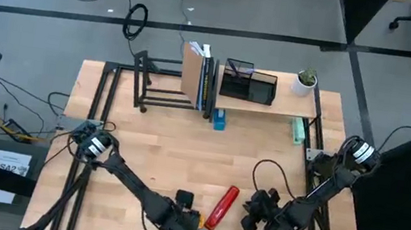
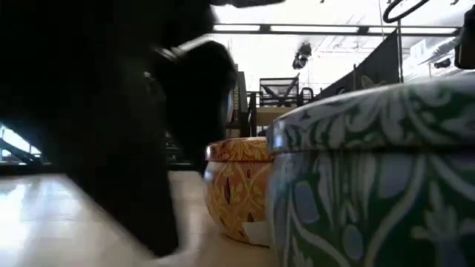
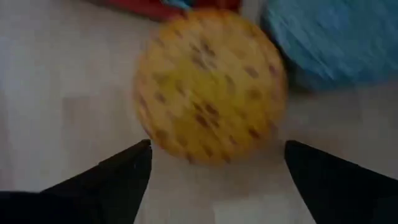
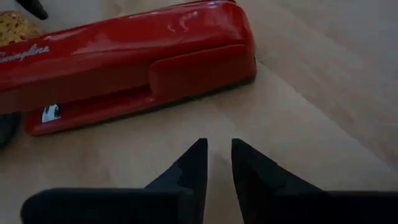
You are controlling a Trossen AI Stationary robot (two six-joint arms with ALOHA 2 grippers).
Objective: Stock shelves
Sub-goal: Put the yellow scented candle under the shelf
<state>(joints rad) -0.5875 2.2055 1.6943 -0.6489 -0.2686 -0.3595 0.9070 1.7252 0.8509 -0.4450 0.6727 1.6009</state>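
At the far edge of the worktop (image 1: 183, 152) stand the shelves: a light wooden plank shelf (image 1: 280, 106) on thin black legs, and to its left a black metal-tube rack (image 1: 162, 86) with slatted tiers. Upright books (image 1: 199, 77) lean at the plank's left end, a black mesh organizer (image 1: 250, 81) sits on top and a small potted plant (image 1: 304, 82) in a white pot stands at its right end; a blue item (image 1: 219, 119) and a pale green one (image 1: 298, 130) lie beneath it. Near the front edge, the left hand (image 1: 187, 225) hovers with fingers (image 3: 118, 177) spread wide over a round yellow tin (image 3: 210, 84) with a mottled orange pattern, a blue-lidded tin (image 3: 336, 37) (teal and white leaf pattern on its wall, by the low view) just beside it. The red stapler (image 4: 124, 59), smooth and glossy, lies between the two hands; cursive white lettering on its side cannot be read in full. The right hand (image 4: 217, 158) points at the stapler with fingers nearly together, holding nothing.
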